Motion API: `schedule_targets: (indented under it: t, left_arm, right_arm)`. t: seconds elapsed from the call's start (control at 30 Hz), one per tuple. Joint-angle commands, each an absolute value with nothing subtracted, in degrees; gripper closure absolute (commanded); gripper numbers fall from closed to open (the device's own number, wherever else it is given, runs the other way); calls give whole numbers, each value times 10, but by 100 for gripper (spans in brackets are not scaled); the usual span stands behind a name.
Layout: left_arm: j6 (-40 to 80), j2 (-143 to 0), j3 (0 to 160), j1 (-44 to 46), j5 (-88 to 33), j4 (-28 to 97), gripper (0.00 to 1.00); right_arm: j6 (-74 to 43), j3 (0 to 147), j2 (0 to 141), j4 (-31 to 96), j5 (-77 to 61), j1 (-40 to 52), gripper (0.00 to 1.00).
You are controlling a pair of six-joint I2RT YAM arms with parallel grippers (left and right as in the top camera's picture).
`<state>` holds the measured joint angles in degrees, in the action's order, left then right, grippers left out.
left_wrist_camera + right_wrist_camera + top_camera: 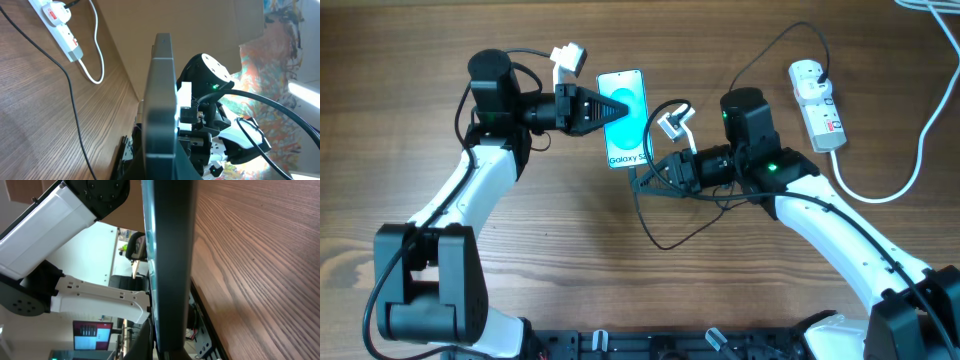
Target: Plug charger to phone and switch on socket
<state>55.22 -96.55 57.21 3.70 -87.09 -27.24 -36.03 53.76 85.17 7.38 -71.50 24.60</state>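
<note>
Overhead: phone (628, 120) screen-up, clamped at its long edge by left gripper (605, 110) jaws. Right gripper (648, 178) at phone's lower end, jaws closed. Black charger (669, 246) looped on worktop (570, 260); socket (817, 105) far right.
Left wrist: phone edge-on, socket beyond.
Right wrist: phone edge-on.

1. Phone (628, 122): cyan screen facing up. Left pincer (610, 110) is clamped on one long edge. "Galaxy S25" end sits right at the right pincer (642, 182).
2. Charger (760, 55): thin black cable, plugged into the socket, slack looping under the right pincer. Connector tip just visible.
3. Socket (817, 102): white strip with red marks, well apart from both pincers.
</note>
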Motion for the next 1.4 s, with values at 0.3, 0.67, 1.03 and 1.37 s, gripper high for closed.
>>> schedule_targets:
  t: [0.3, 0.67, 1.03, 1.37]
  left_arm:
    - [540, -964, 580, 50, -876, -276, 96]
    - [540, -964, 580, 50, -817, -270, 96]
    - [527, -964, 578, 53, -904, -259, 96]
    - [514, -963, 531, 77, -904, -258, 96]
  right_arm:
    - [-345, 540, 842, 106, -696, 246, 77]
    - [-334, 540, 842, 127, -701, 246, 95]
    - [-351, 540, 842, 64, -672, 246, 96]
    - [-362, 540, 842, 36, -664, 246, 95]
